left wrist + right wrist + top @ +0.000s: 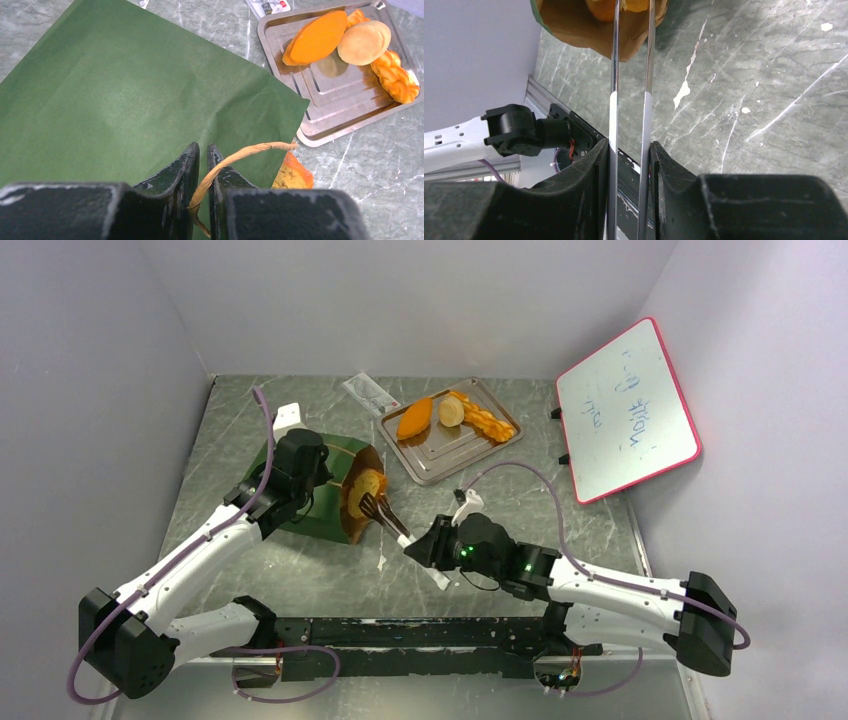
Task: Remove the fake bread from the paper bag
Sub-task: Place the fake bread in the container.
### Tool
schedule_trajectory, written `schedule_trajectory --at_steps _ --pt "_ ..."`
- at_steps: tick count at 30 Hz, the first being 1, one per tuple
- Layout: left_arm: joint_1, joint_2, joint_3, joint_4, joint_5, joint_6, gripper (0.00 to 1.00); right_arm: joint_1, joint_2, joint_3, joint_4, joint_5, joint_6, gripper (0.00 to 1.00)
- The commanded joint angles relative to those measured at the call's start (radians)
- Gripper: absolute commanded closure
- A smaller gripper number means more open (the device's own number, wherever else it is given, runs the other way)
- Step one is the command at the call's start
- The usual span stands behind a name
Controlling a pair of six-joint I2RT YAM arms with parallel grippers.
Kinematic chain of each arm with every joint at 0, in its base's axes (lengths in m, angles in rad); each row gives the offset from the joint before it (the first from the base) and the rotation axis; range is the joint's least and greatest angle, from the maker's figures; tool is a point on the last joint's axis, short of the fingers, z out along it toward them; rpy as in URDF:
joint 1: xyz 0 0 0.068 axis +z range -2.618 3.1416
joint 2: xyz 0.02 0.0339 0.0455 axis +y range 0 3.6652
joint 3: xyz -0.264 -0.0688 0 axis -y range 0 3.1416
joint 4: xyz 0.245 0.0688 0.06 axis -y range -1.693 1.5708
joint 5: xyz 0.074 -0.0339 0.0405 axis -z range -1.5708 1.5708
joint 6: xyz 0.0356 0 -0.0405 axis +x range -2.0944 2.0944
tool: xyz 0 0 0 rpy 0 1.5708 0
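Top external view: the bag [325, 502] lies on its side left of the table's [330, 575] middle, with its brown mouth facing right. One piece [366, 483] of bread sits just inside the mouth. The left gripper [318, 476] rests over the bag's top side.

In the left wrist view, the left gripper's [202, 152] jaws are closed tight on the bag's tan handle [240, 154], which loops out to the right between them. The green bag [125, 95] spreads out beneath, and the piece [292, 175] peeks past its right edge.

The right gripper [425, 545], near the middle of the table, grips tongs [395, 525]. In the right wrist view its [629, 150] jaws are partly closed, pressing the two metal arms of the tongs [614, 95] inward. The tongs run up into the bag's mouth [574, 27] beside the piece [601, 9]. The tips are cut off there, so I cannot tell whether they pinch it.

The tray [440, 462] sits toward the back edge, right of the bag. It carries a loaf [415, 418], a bun [452, 412] and a braid [487, 421].
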Motion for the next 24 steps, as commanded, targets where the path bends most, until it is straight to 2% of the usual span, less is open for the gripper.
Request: schedule_trajectory --at_steps 1,20,24 --pt "0.009 -0.004 -0.008 0.039 0.006 -0.009 0.93 0.005 -0.050 0.041 0.002 0.054 -0.013 0.78" --pt "0.010 -0.025 -0.030 0.033 0.008 -0.010 0.93 0.001 -0.033 0.109 -0.014 0.113 -0.044 0.78" --pt "0.010 -0.023 -0.036 0.042 0.021 -0.017 0.93 -0.009 0.055 0.123 0.056 0.066 -0.051 0.78"
